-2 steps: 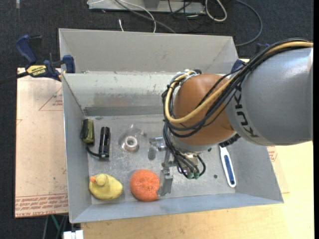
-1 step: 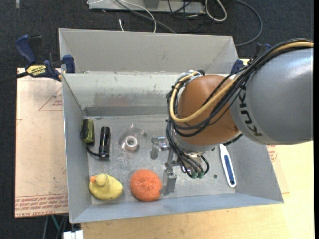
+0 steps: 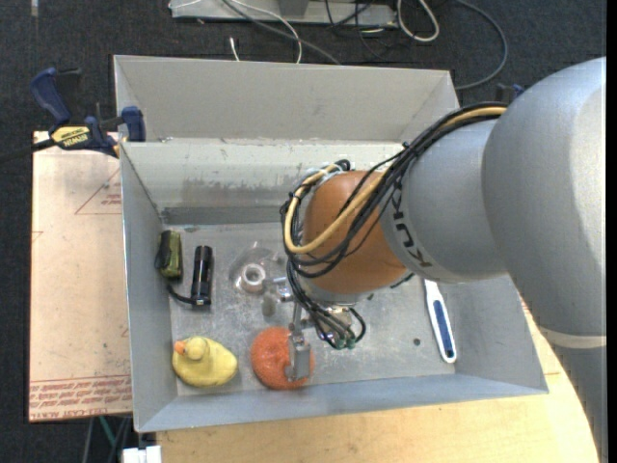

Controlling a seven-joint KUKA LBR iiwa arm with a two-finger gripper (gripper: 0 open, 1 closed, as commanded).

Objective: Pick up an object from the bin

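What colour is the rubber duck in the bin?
The rubber duck is yellow, in the camera view.

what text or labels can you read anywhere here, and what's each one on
"KUK": black letters running down the grey robot arm link; the rest curves out of sight.
Yellow rubber duck, orange round lump, blue and white plastic stick: no text.
Black cylinder: any marking is too small to read.
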